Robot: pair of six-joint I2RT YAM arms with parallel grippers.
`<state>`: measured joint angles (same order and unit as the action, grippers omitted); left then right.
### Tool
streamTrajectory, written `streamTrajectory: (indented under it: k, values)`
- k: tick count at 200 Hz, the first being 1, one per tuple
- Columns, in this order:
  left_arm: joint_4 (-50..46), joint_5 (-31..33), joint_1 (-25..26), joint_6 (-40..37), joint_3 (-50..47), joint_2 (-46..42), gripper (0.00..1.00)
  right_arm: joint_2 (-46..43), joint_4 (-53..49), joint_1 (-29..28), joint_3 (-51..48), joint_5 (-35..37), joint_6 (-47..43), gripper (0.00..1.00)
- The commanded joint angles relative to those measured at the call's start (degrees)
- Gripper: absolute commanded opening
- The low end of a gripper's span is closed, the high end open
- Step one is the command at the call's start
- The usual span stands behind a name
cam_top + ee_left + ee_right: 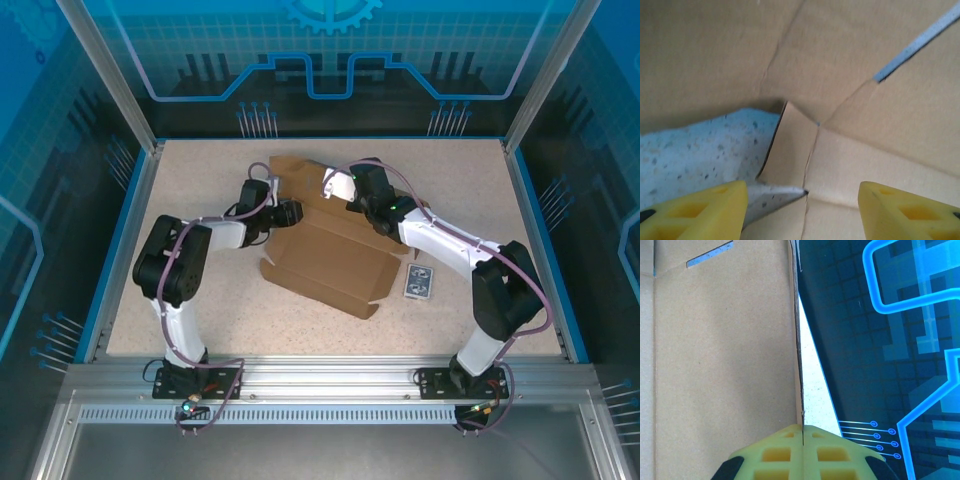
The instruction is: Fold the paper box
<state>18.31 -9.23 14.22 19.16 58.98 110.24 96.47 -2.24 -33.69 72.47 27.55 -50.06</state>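
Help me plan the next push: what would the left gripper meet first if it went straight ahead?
Probably the paper box: its brown creased panels lie directly ahead of the open left gripper, though depth is unclear.

Table: pale speckled top (300, 325) with a blue rim; 2 loose things lie on it.
Paper box: brown cardboard sheet (330, 255), partly folded, directly ahead of the left claw (802, 195) and left of the right claw (802, 432).
Card pack: small, blue-patterned (420, 284), flat, right of the right claw and back toward its arm's base, just beside the box's right corner.
Bare table: shows ahead-left of the left claw.
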Motion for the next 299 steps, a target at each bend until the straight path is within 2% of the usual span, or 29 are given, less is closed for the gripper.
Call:
streamTrajectory:
  k: [1, 75, 102, 134, 197, 253, 299]
  values:
    - [-1.8, -0.4, -0.2, 1.5, 3.6, 1.7, 0.61, 0.8, -0.6, 0.2, 2.1, -0.4, 1.1, 0.00]
    - [-2.2, -4.6, -0.1, 3.9, 6.5, 4.3, 0.59, 0.6, -0.7, 0.1, 2.2, -0.7, 1.3, 0.00]
    - [-2.8, -3.7, -0.1, 4.1, 6.5, 4.1, 0.59, 0.7, -0.7, 0.1, 2.0, -0.7, 1.5, 0.00]
    - [-3.1, 2.0, -0.1, 5.3, 4.7, 2.6, 0.60, 0.6, -0.8, 0.1, 1.7, -0.5, 1.5, 0.00]
    - [-3.9, 1.7, -0.1, 6.8, 5.6, 4.2, 0.61, 0.6, -0.9, 0.1, 1.6, -0.4, 1.7, 0.00]
    - [0.2, -7.2, 0.5, 7.2, 4.6, 3.9, 0.52, 1.1, -1.1, 0.1, 1.9, -0.4, 2.1, 0.00]
    - [2.8, -10.4, 2.2, 6.8, 3.6, 3.8, 0.49, 1.4, -1.0, -0.1, 2.4, -0.2, 2.8, 0.00]
